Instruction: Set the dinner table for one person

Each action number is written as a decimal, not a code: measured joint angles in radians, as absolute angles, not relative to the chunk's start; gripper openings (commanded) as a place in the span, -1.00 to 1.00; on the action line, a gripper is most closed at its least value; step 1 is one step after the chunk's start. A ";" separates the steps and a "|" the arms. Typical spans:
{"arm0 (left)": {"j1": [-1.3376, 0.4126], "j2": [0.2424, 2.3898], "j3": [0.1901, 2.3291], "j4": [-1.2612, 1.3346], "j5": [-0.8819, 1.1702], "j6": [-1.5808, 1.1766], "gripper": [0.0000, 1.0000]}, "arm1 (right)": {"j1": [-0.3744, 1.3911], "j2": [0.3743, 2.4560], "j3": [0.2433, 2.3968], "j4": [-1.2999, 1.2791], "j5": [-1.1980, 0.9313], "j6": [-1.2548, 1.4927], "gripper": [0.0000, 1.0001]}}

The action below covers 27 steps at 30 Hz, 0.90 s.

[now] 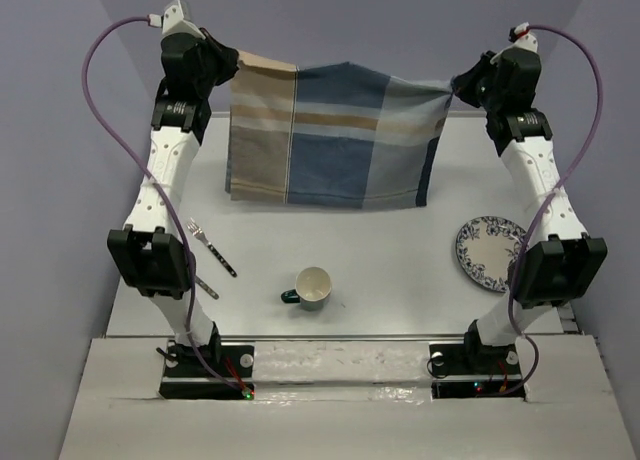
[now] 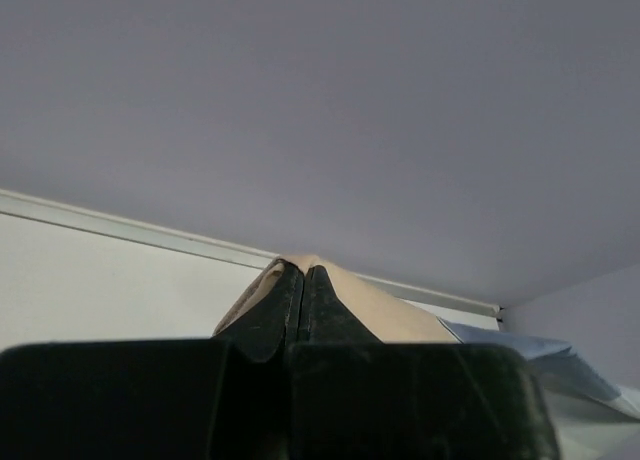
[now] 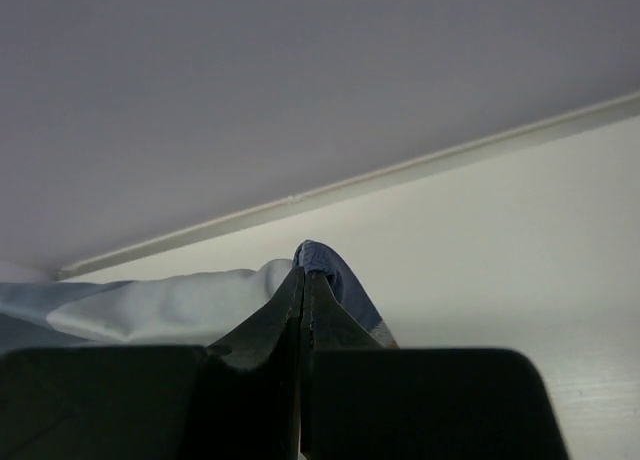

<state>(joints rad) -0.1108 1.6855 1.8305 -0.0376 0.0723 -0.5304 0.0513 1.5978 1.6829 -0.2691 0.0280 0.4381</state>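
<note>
So the white desk [image 1: 350,240] takes up the middle of the top view, spreading out under both arms. Closest to the bases there's a cream mug [image 1: 314,287] standing upright, well below and back from both grippers, roughly midway between them. A fork [image 1: 211,247] lies flat on the desk under the left arm, way nearer the base than the left gripper [image 1: 232,62] is, and there's another utensil just beside it, mostly hidden by the arm, can't tell what it is. Over on the other side, a blue-patterned plate [image 1: 490,252] sits under the right arm, well short of the right gripper [image 1: 455,85]. Farther out, both grippers are up in the air holding the blue-and-tan placemat [image 1: 335,135] stretched between them like a curtain. The left one has its fingers pressed tight on the tan top corner, and the right one is pinching the blue top corner. Both wrist cams show the fingers closed with cloth bunched right at the tips. The cloth hangs down below the grippers. Can't tell if its bottom edge touches the desk.
</note>
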 measured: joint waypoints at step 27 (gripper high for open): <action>-0.008 1.542 0.707 0.317 0.193 -0.706 -1.00 | 0.027 1.526 0.752 -0.007 -0.155 0.537 -1.00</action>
<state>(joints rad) -0.0078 1.5417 0.7067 0.3172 0.1932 -0.7059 0.0273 1.5257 0.7521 -0.0074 -0.1555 0.5365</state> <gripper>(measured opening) 0.018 0.010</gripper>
